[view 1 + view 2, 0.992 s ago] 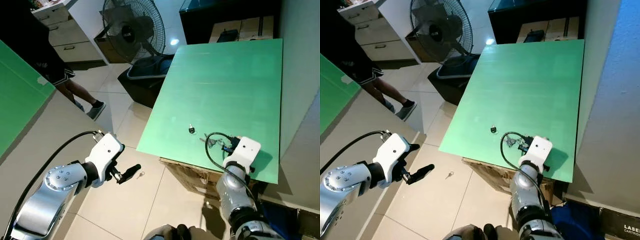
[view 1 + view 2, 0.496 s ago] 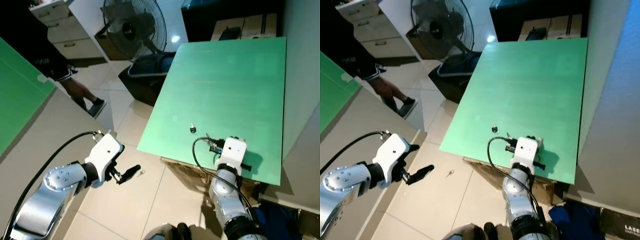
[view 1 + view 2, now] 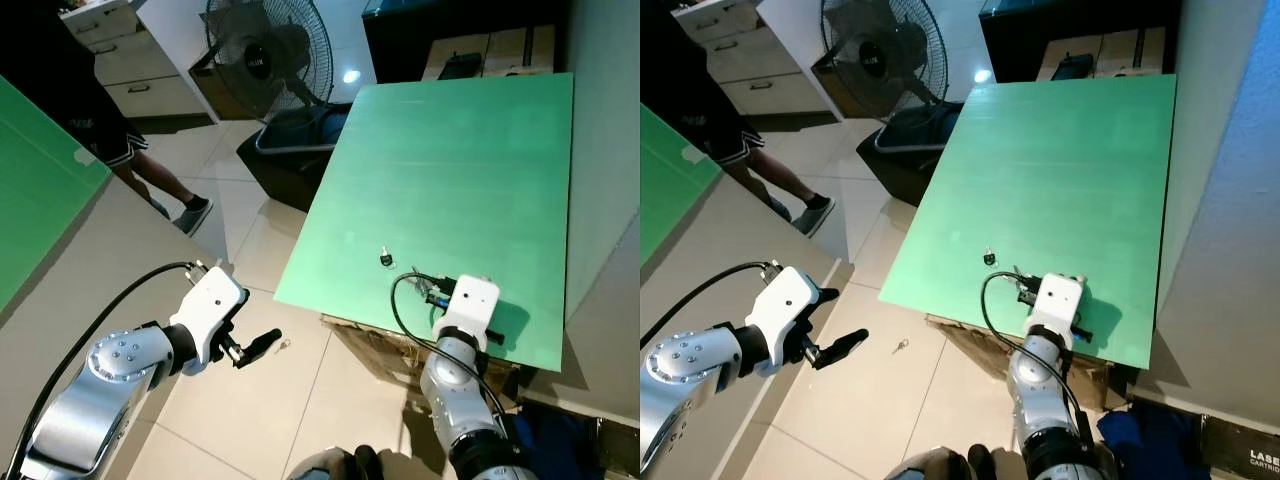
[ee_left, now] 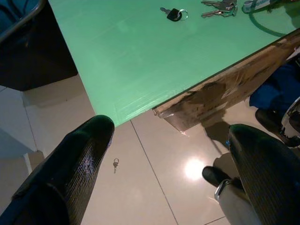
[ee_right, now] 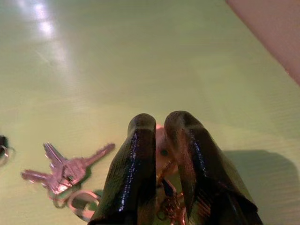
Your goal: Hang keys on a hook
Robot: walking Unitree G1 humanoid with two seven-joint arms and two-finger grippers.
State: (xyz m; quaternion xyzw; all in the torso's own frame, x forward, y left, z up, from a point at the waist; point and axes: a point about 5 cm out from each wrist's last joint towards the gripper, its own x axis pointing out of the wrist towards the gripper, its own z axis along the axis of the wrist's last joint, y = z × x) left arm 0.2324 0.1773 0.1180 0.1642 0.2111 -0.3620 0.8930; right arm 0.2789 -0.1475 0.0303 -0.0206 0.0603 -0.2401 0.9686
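Observation:
A bunch of silver keys [image 5: 65, 172] lies near the front edge of the green table [image 3: 450, 160], also visible in the left wrist view as keys [image 4: 219, 6]. My right gripper [image 5: 159, 125] hovers low over the table right beside them, its two black fingers [image 5: 139, 140] pressed close together with a pinkish tag of the bunch between their tips. From the head, the white right wrist [image 3: 470, 301] covers most of the bunch. A small black-headed key [image 3: 384, 259] lies apart on the table. My left gripper [image 4: 171, 129] hangs open over the floor tiles, left of the table.
A single small key [image 4: 115, 163] lies on the tiled floor below the table's front corner. A standing fan [image 3: 265, 55] and a dark bin [image 3: 290, 150] stand beyond the table's left side. A person's legs [image 3: 165, 185] are at the back left. A wall runs along the table's right.
My right wrist has shifted a little to the left over the keys and now covers them. The person's legs still stand at the back left. The left arm has stayed still.

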